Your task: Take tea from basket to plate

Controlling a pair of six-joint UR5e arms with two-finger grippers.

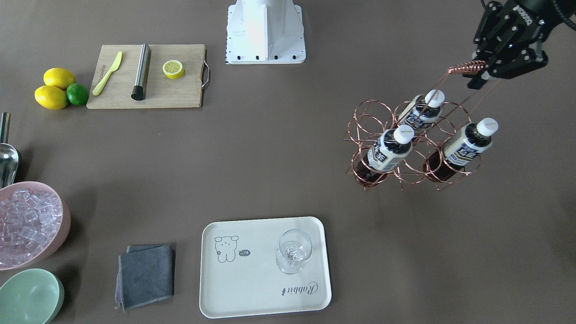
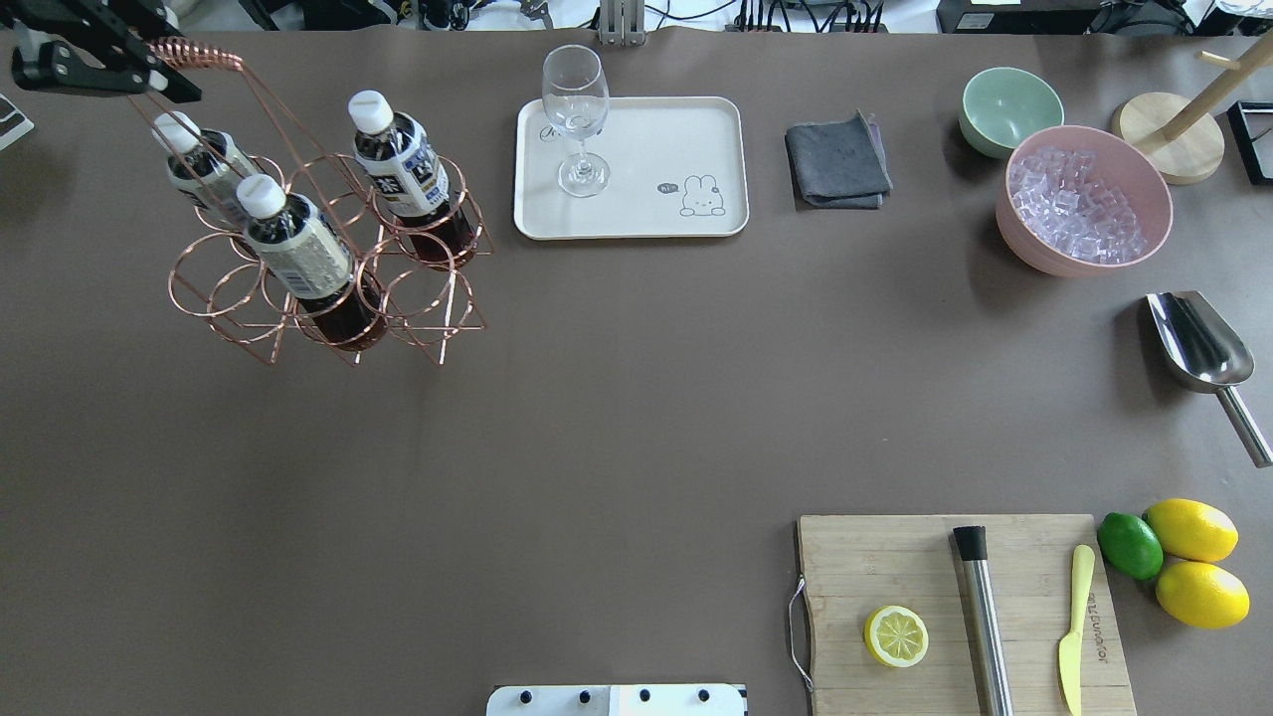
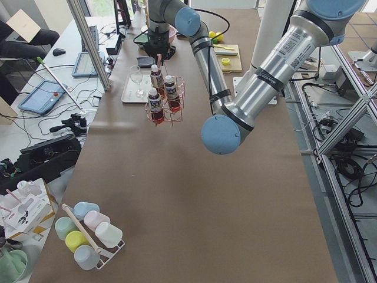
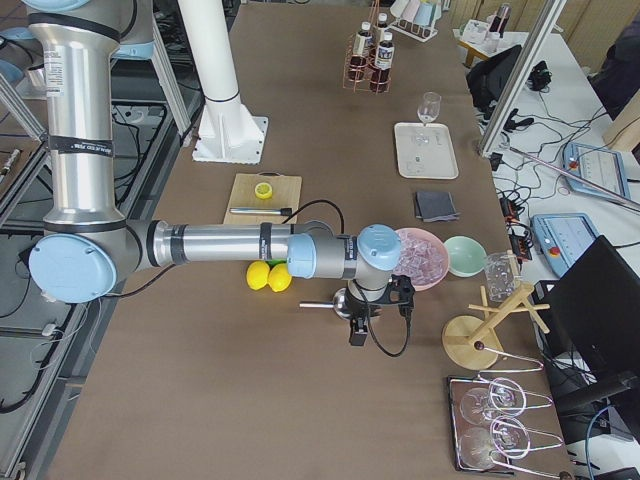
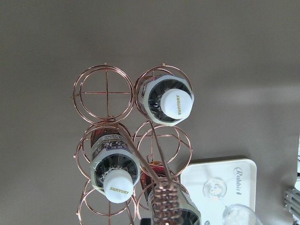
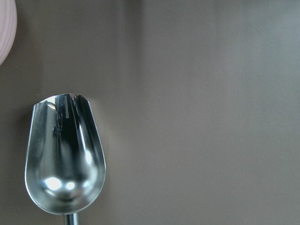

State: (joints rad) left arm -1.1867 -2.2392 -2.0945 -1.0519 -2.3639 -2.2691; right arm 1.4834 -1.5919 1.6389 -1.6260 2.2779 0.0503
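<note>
The left pincer (image 1: 478, 72) grips the basket (image 1: 416, 158) by its looped handle.

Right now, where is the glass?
In the overhead view the glass stands upright on the left half of the tray, on the side nearest the basket.

The arms (image 3: 280, 61) are silver tubes with pale-blue joint caps (image 3: 221, 134). The bolted base (image 1: 265, 31), top centre, is white. The left gripper (image 1: 478, 74), upper right, is black with white lettering.
</note>
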